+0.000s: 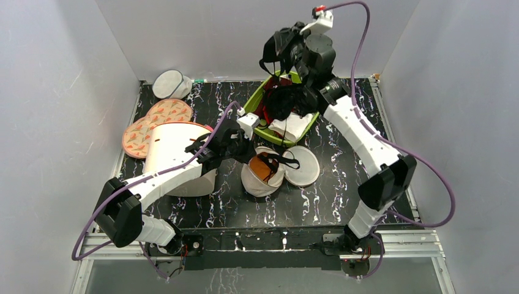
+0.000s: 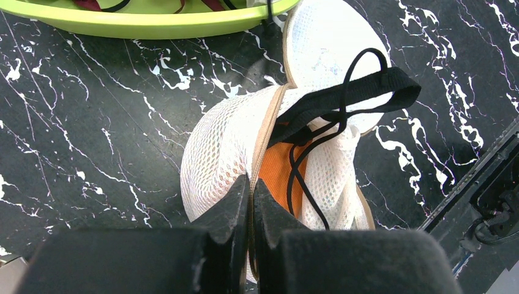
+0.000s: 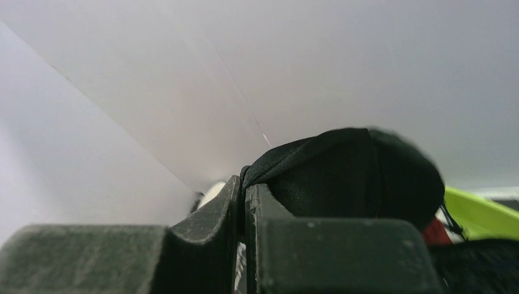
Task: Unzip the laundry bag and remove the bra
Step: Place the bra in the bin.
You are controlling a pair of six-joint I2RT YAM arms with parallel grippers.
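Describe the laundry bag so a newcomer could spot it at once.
On the black marbled table, find the green tub at the back centre. Right in front of it lies the laundry bag, a small round white mesh pouch. Unlike the big cream cylinder to its left, it gapes open, showing an orange bra.

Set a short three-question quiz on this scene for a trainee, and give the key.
1. Short answer: what orange thing shows inside the open laundry bag?
2. True or false: the left gripper hangs open, clear of the bag.
3. Pick one: the right gripper, raised above the table, holds A) the bra, B) a black garment, C) nothing.

Key
1. The bra.
2. False: it is shut on the bag's rim.
3. B.
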